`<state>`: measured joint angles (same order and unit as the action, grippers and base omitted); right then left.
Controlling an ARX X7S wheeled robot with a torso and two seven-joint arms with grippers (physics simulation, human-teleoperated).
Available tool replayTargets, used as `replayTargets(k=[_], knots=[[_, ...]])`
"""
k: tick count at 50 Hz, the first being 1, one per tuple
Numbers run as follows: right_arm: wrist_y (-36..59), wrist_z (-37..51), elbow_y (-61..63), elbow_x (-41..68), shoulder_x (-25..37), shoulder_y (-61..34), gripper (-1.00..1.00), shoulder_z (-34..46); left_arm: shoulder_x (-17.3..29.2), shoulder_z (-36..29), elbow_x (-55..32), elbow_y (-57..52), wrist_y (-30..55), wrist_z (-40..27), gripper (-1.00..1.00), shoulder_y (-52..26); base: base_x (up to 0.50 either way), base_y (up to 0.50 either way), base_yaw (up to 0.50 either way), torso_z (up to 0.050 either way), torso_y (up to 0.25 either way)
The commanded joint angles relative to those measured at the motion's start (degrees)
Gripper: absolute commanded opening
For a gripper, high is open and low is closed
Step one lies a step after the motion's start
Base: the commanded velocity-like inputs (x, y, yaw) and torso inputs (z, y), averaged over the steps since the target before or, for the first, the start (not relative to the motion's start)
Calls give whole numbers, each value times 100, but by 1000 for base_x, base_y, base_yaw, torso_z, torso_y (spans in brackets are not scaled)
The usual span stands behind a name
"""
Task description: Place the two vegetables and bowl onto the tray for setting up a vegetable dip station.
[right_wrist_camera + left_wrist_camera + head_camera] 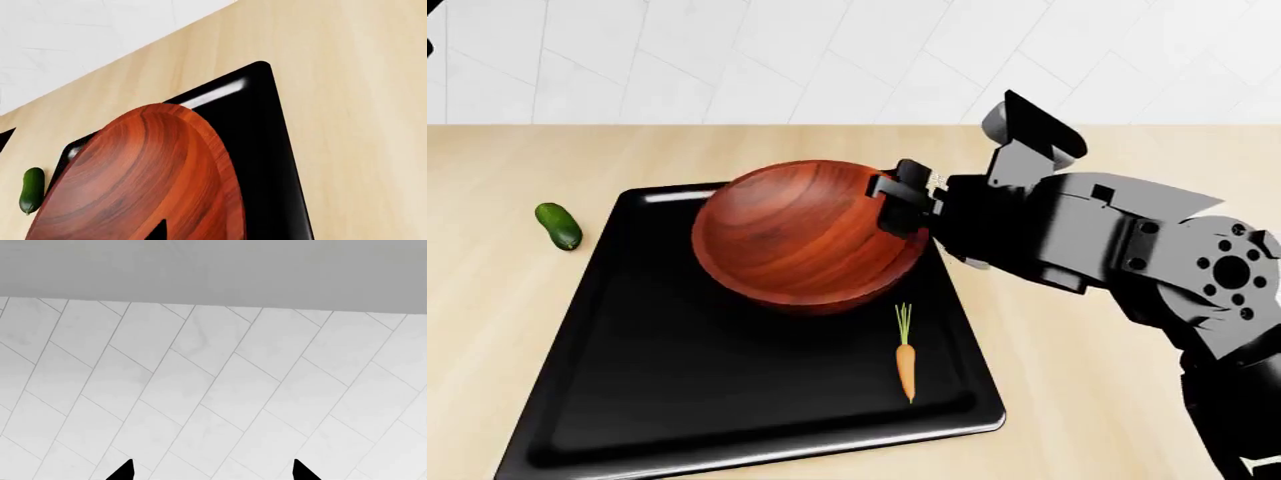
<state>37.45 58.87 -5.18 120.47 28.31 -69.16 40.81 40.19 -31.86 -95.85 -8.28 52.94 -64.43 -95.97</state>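
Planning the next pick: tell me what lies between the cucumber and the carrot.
In the head view, the wooden bowl and black tray floor lie between cucumber and carrot.

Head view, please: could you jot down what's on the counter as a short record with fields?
Tray: large flat black rectangular tray on the light wooden counter
Bowl: big reddish-brown wooden bowl, tilted over the tray, right gripper at its rim
Carrot: tiny orange carrot lying on the tray
Cucumber: stubby dark-green cucumber on the counter, left of the tray
Left gripper: open, facing a white tiled wall
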Motion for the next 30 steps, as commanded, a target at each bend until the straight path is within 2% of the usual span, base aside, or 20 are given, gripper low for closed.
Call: replayTargets(k=[1,17,30], knots=[[40,-85,-110,-55,-42,-109,100,12,3,-6,-11,-1,-6,-7,100,-13,0,0,0,0,0],[445,-15,-107,-324,51,-643,100,232,9,-21,-3,-7,-21,1,100,-5,0,0,0,0,0],[867,753,495,-728,380,-1508,100,405,-41,-171,45,213,-31,-40,100,258,0,0,0,0,0]])
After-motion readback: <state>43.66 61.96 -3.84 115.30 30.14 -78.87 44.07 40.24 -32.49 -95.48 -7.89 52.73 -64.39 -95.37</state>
